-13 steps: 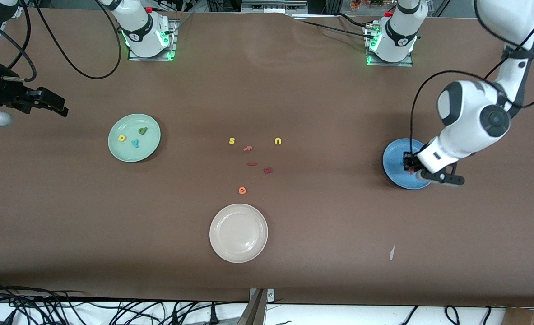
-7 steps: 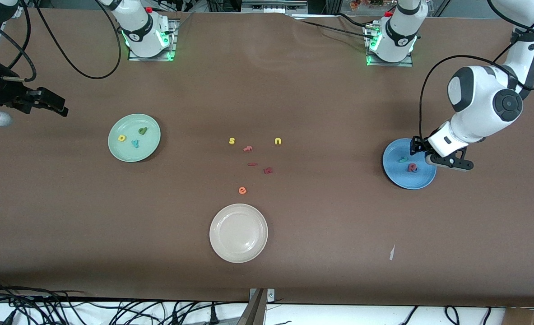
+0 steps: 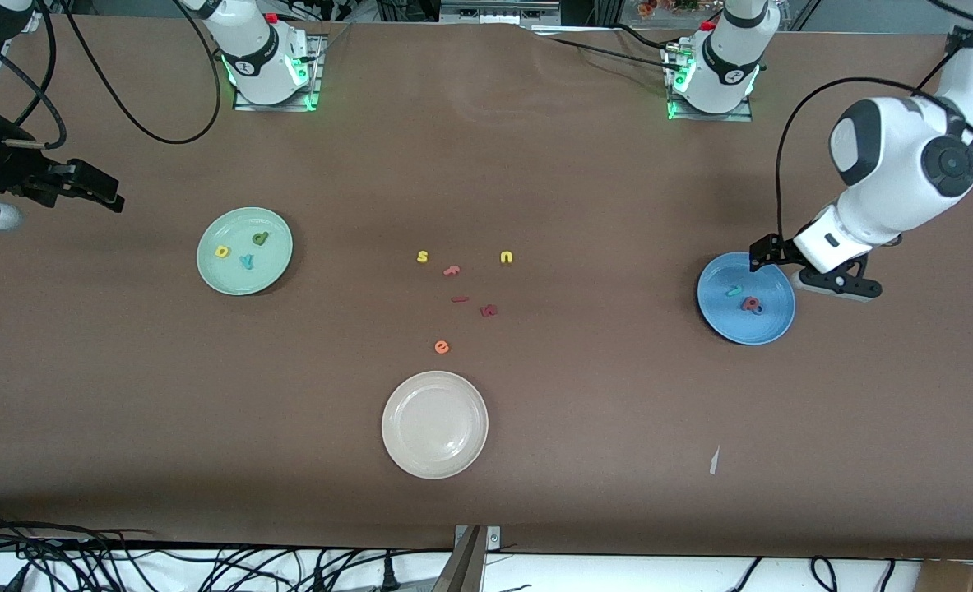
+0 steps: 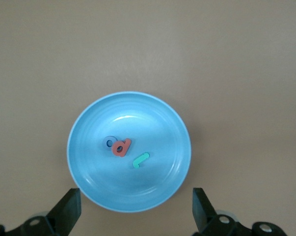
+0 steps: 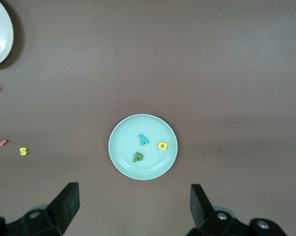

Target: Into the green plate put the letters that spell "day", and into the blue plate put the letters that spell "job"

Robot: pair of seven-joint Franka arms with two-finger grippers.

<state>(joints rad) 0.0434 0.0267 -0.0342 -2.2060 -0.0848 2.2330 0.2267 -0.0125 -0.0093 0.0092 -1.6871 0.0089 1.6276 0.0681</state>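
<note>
Fingers of the left gripper are seen spread wide with nothing between them, at the bottom edge of the left wrist view, and the blue plate lies at the centre of that frame between and above the two fingertips. In the front view the left gripper hangs at the right of the frame, over the plate's rim on the side toward the robots' bases. Three foam letters rest in the blue plate — a teal hooked stick, a pink-red "b" and a blue ring "o", the last two touching. The right gripper is likewise released and empty; in the front view the right gripper waits at the upper left of the frame, apart from the green plate. That pale mint plate holds a yellow rounded letter, a dark green "d" and a teal "y", all lying apart. At mid-frame a yellow "s", a yellow "u", an orange "e" and some dark red pieces lie on the brown table, with a cream-white plate lower in the frame.
</note>
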